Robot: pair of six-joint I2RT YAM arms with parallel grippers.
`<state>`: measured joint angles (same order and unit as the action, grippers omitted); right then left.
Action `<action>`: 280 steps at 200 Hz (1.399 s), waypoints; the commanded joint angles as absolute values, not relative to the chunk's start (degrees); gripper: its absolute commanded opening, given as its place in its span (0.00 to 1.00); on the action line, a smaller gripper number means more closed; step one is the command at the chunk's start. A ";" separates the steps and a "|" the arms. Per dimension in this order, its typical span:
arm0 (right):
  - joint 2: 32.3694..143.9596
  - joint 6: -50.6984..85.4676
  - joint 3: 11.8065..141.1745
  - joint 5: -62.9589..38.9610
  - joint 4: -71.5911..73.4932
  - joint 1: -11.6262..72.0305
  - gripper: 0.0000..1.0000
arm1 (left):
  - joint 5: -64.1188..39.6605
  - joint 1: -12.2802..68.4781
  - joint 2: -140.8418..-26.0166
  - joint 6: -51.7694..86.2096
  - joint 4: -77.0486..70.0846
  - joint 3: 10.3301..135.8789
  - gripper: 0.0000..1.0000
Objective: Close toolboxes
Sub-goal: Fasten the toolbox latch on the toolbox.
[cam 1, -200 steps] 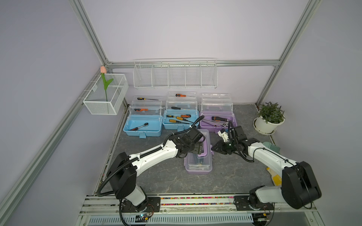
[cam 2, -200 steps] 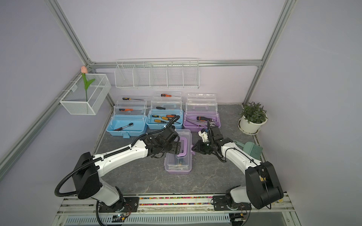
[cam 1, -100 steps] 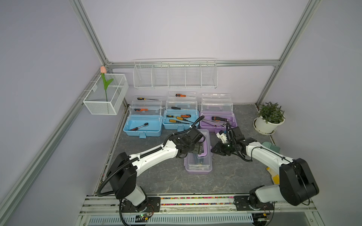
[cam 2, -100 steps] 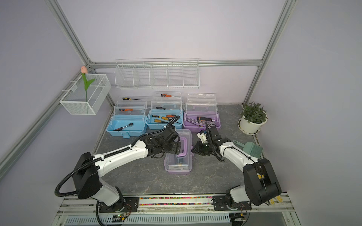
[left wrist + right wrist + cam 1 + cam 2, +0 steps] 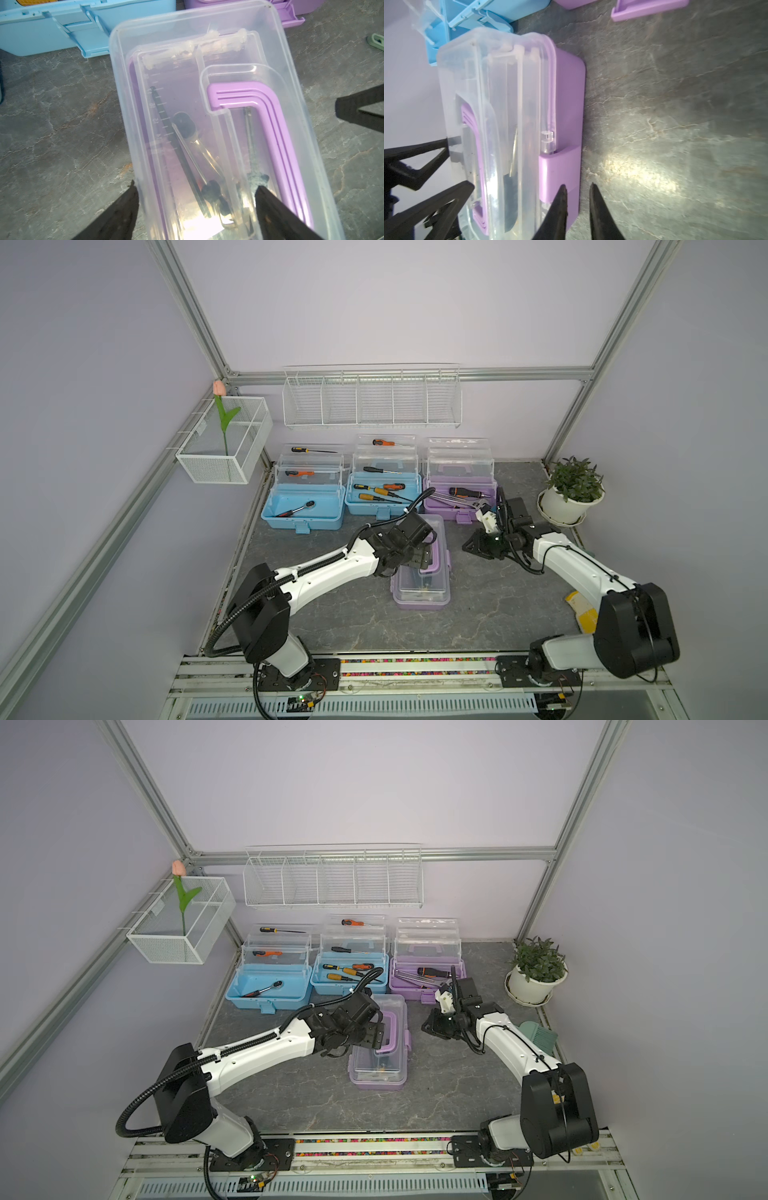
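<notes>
Purple clear-lidded plastic toolbox (image 5: 422,572), L gripper (image 5: 195,185) held wide open above, empty, R gripper (image 5: 578,187) near-closed beside purple latch (image 5: 560,170), empty.

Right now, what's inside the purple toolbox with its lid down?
Through the toolbox lid, a few metal tools with dark handles show. Their kinds are unclear; glare hides the end near the left pincer.

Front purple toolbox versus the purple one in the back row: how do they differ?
The near purple plastic toolbox has its clear lid down; the rear purple plastic toolbox stands open, trays stepped up. The near one runs front-to-back; the rear one lies crosswise. Both have purple bases.
</notes>
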<state>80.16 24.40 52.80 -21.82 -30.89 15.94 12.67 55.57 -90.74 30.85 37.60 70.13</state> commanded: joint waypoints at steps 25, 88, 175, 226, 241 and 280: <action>84.82 22.90 53.35 -17.24 -32.43 21.63 0.19 | 12.64 55.81 -90.57 31.34 38.48 70.67 0.88; 88.97 26.60 54.38 -25.25 -24.77 26.31 0.18 | 9.62 55.94 -91.58 32.48 34.70 69.53 0.88; 90.07 30.86 53.05 -33.22 -16.36 27.04 0.17 | 6.97 56.87 -92.22 33.87 31.32 68.05 0.88; 92.44 31.68 52.79 -33.32 -14.96 28.81 0.17 | 5.74 56.95 -91.95 34.97 29.61 67.06 0.88; 93.14 32.12 52.82 -33.63 -14.05 29.52 0.17 | 5.35 56.94 -92.02 35.52 28.90 66.56 0.88; 91.55 31.16 53.40 -31.42 -15.86 29.53 0.17 | 6.76 57.13 -91.53 36.04 29.99 66.08 0.88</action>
